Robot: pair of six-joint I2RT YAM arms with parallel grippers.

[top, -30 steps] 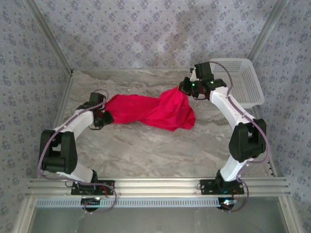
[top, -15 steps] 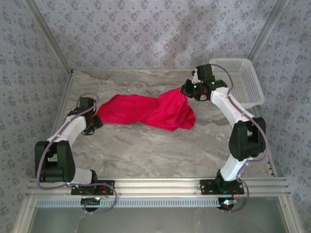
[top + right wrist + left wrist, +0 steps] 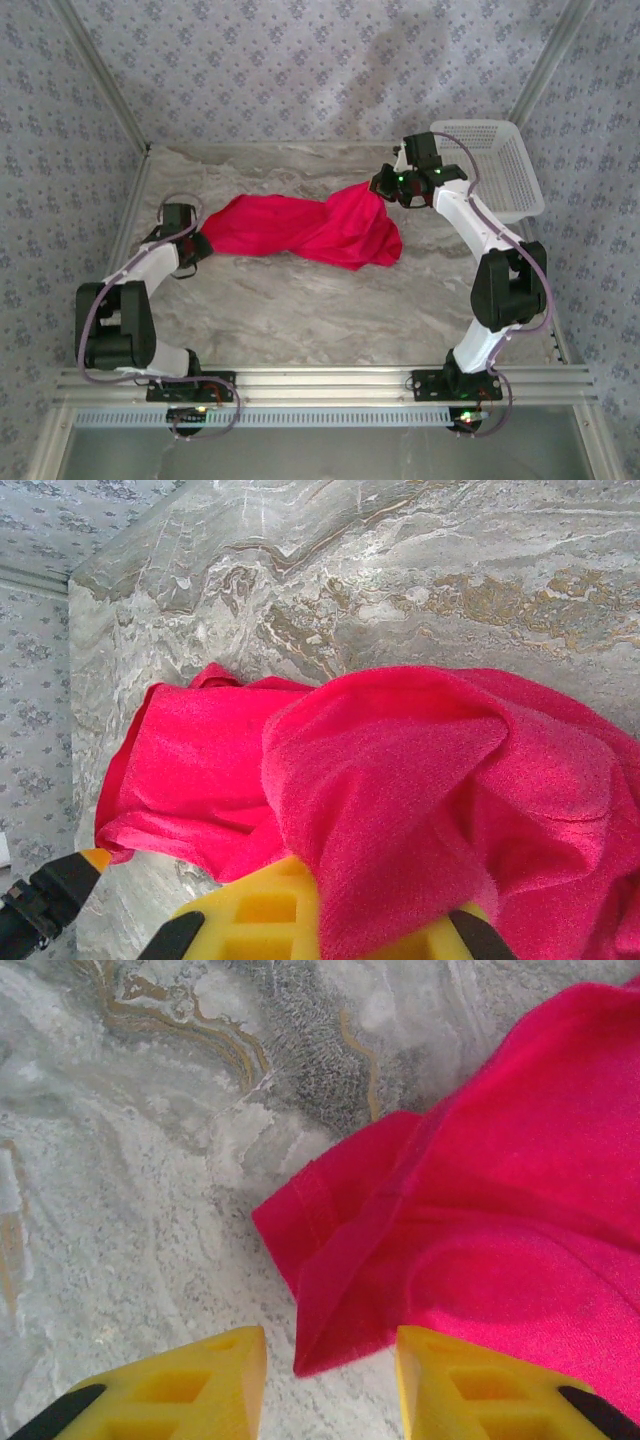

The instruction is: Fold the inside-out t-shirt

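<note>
One garment only: the inside-out t-shirt (image 3: pixel 300 228), bright red, lies bunched in a twisted band across the far half of the table (image 3: pixel 300 310). It runs from near the left edge toward the far right corner. Its right end is drawn up off the marble-patterned surface because the right gripper (image 3: pixel 384 184) is pinching it there. From the right wrist we see cloth draped over the closed yellow fingers (image 3: pixel 250 915). At the other end a hemmed corner (image 3: pixel 320 1260) lies flat on the table. The left gripper (image 3: pixel 330 1385) sits low over that corner, jaws spread, one either side of the hem tip, not yet pinching. We judge the aim is to take both ends and pull the shirt open before any fold. A white basket (image 3: pixel 500 170) stands at the far right corner, apart from the cloth.
</note>
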